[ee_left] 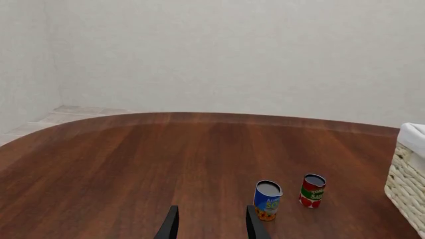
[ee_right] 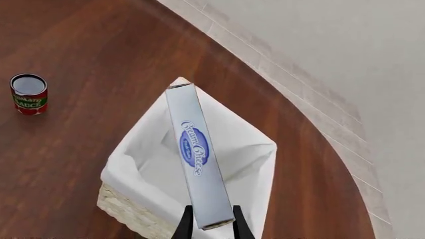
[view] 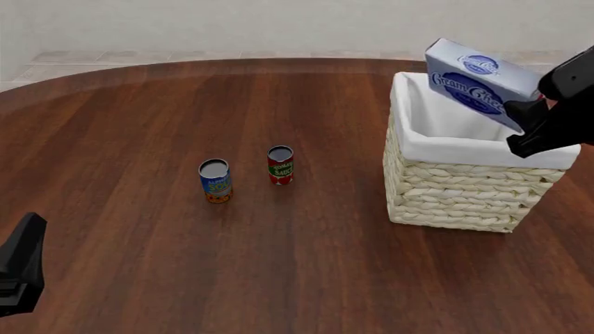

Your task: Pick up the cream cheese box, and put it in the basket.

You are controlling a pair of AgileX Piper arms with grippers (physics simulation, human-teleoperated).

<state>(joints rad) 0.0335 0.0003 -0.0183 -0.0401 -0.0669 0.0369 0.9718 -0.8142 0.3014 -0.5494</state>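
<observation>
The cream cheese box (view: pixel 480 82), a white carton with blue oval logos, is held tilted in the air above the far right part of the basket (view: pixel 464 191). My right gripper (view: pixel 524 122) is shut on the box's lower end. In the right wrist view the box (ee_right: pixel 198 154) shows edge-on between the fingers, right over the basket's white cloth lining (ee_right: pixel 149 159). My left gripper (ee_left: pixel 211 224) is open and empty, low over the table at the near left; only part of it shows in the front view (view: pixel 21 261).
A blue can (view: pixel 215 180) and a red tomato can (view: pixel 280 165) stand upright mid-table, left of the basket. Both also show in the left wrist view, blue (ee_left: pixel 267 199) and red (ee_left: pixel 312 190). The round wooden table's far edge (view: pixel 232 62) meets a pale wall.
</observation>
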